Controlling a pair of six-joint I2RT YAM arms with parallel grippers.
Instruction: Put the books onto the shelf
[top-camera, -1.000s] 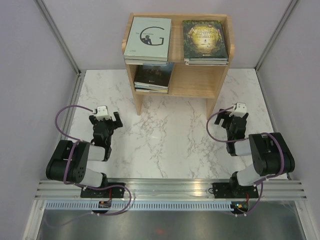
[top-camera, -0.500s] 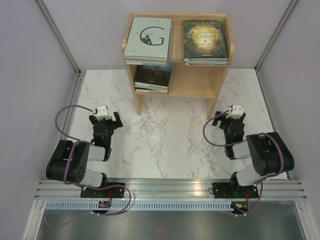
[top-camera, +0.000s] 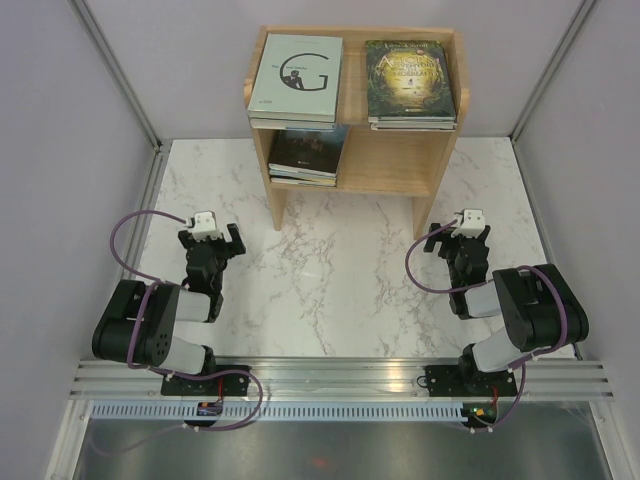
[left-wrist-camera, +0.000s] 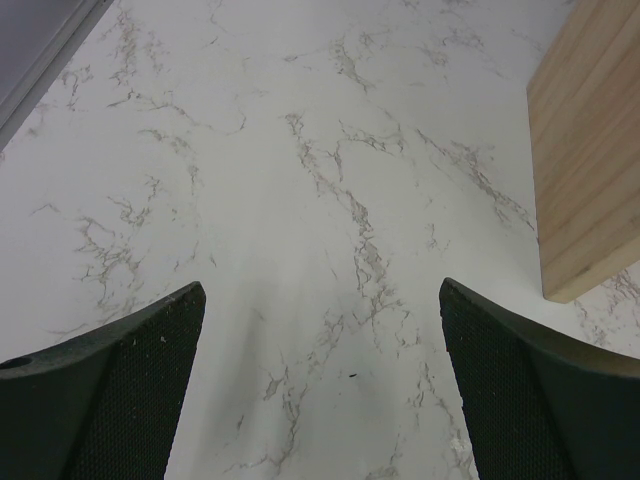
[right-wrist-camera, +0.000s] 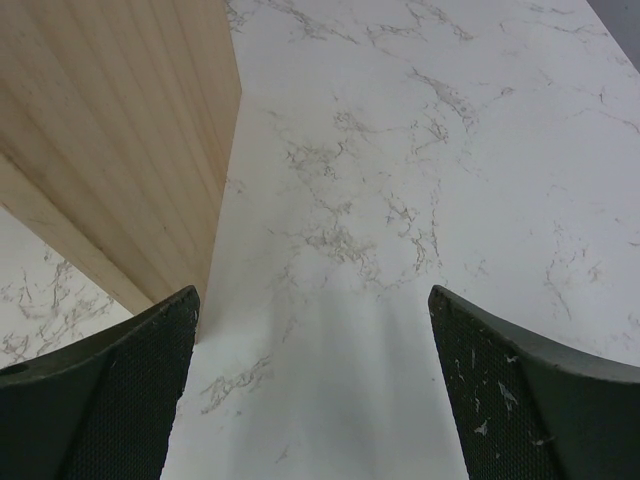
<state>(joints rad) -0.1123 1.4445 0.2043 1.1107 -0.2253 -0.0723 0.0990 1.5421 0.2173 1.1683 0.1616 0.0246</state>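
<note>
The light wooden shelf (top-camera: 392, 160) stands at the back of the marble table. On its top board lie two stacks of books: a pale green one with a big "G" (top-camera: 296, 76) on the left, a dark green-gold one (top-camera: 409, 82) on the right. A third stack with a black cover (top-camera: 305, 156) lies on the lower tier at left. My left gripper (top-camera: 212, 238) hangs above the table at mid-left, open and empty. My right gripper (top-camera: 472, 233) sits open and empty just right of the shelf's right leg (right-wrist-camera: 120, 160). The left wrist view shows the shelf's left leg (left-wrist-camera: 590, 160).
Purple-grey walls (top-camera: 60, 180) with metal frame posts close the table on the left, right and back. An aluminium rail (top-camera: 340, 378) runs along the near edge where both arm bases are bolted.
The right arm has drawn back a little toward its base and its gripper has shifted slightly left. The left arm and the books have not moved.
</note>
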